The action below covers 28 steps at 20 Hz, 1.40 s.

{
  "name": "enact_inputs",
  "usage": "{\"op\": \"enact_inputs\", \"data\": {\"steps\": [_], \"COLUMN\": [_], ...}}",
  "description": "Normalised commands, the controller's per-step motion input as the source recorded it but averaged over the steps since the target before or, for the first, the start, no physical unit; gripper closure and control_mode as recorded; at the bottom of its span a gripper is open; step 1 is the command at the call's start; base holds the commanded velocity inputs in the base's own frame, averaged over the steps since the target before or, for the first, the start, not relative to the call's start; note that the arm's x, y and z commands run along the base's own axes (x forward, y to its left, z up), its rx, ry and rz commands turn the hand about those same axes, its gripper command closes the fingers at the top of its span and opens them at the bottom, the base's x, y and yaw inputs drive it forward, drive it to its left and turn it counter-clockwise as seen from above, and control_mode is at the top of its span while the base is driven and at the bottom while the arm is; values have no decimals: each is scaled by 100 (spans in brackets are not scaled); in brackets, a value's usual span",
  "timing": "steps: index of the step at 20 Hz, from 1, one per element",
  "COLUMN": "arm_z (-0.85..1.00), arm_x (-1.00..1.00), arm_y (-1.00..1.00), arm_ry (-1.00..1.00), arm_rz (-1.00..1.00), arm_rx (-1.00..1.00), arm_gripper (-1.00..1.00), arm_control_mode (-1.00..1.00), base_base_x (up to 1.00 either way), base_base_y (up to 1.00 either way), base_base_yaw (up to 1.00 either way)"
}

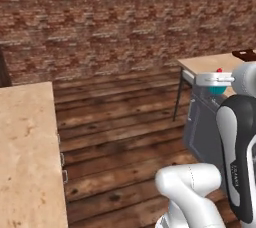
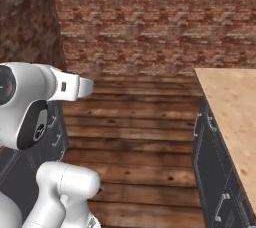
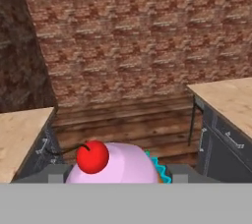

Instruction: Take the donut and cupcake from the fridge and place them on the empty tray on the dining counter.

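Note:
The cupcake [image 3: 120,164], with pink frosting, a red dot on top and a teal wrapper, sits between the fingers of my gripper [image 3: 118,175], which is shut on it. From the left base view the gripper [image 1: 216,80] is raised at the right, and the cupcake's teal wrapper [image 1: 216,90] shows under it. Behind it stands a beige-topped counter [image 1: 210,64] with a grey base and a thin leg, apparently the dining counter. A dark brown tray corner [image 1: 245,53] lies on it at the frame's edge; its contents are cut off. The donut and the fridge are out of view.
A brick wall [image 1: 125,17] closes the far side, with wooden floor [image 1: 120,137] in front of it. A beige-topped cabinet run [image 1: 25,152] lies to the left. Another beige counter over dark cabinets [image 2: 230,107] stands at the right.

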Motion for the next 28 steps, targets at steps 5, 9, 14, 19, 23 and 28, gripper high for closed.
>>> {"op": "enact_inputs", "data": {"steps": [5, 9, 14, 19, 23, 28], "arm_z": [0, 0, 0, 0, 0, 0], "arm_x": [0, 0, 0, 0, 0, 0], "arm_y": [0, 0, 0, 0, 0, 0], "arm_ry": [0, 0, 0, 0, 0, 0], "arm_rz": [0, 0, 0, 0, 0, 0], "arm_rx": [0, 0, 0, 0, 0, 0], "arm_gripper": [100, 100, 100, 100, 100, 100], "arm_control_mode": [100, 100, 100, 100, 100, 100], "base_base_x": [100, 100, 100, 58, 18, 44], "base_base_y": [-23, -23, -11, 32, 22, 44], "base_base_yaw": [0, 0, -10, -84, -100, -92]}}
